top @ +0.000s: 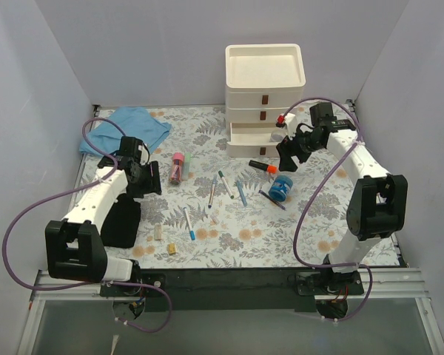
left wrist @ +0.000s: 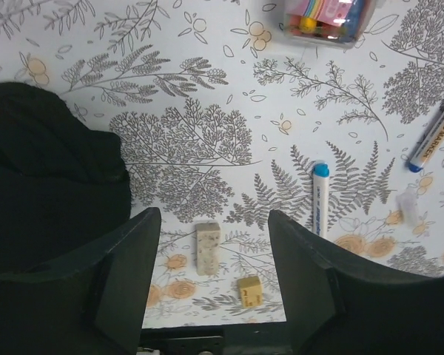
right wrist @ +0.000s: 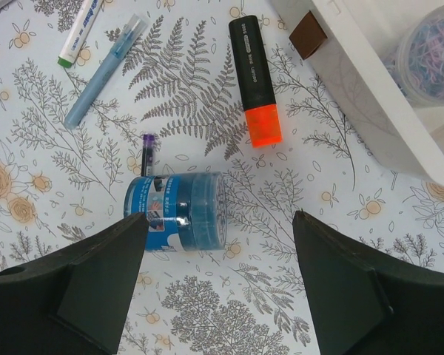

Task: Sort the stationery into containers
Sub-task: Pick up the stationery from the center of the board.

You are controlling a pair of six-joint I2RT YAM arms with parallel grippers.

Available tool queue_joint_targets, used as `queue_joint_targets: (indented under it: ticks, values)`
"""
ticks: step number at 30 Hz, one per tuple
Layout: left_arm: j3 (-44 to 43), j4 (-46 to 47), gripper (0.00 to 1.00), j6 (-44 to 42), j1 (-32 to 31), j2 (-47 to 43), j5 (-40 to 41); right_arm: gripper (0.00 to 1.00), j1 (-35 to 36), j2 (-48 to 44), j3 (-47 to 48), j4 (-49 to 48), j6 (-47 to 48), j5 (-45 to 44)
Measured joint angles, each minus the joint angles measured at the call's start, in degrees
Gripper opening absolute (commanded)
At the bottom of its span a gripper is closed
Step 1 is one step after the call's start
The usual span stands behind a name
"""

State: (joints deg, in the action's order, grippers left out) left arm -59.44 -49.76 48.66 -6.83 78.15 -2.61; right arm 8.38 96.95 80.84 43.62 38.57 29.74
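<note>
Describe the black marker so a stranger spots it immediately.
Start at the cream drawer unit at the back. Just in front of it, near a round blue tub, lies a stubby black marker. Its orange cap and thick body set it apart from the thin white pens.

Bright, even, diffuse light casts soft shadows; the views are sharp, the wrist views slightly curved at the edges.

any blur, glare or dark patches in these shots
Top external: even soft light, faint shadows, drawer unit crisp. Left wrist: left fingers dark and slightly soft, tan block sharp. Right wrist: right fingers near-black, marker sharp, no glare.
</note>
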Motion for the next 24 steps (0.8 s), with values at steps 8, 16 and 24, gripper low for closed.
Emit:
queue_joint_targets:
  ticks: [8, 16, 24]
  values:
    - [10.47, -2.01, 0.6, 11.32, -0.02, -0.79, 0.74, 0.88, 0.42, 1.22, 1.68, 1.01, -0.22, -0.48]
    - [13.33, -3.21, 0.56, 13.79, -0.81, 1.66, 1.75, 0.88, 1.49, 1.51, 2.25, 1.31, -2.01, -0.33]
    - [13.75, -1.99, 0.45, 13.75, -1.7, 6.27, 0.35, 0.88, 2.27, 1.51, 2.25, 1.29, -2.69, 0.55]
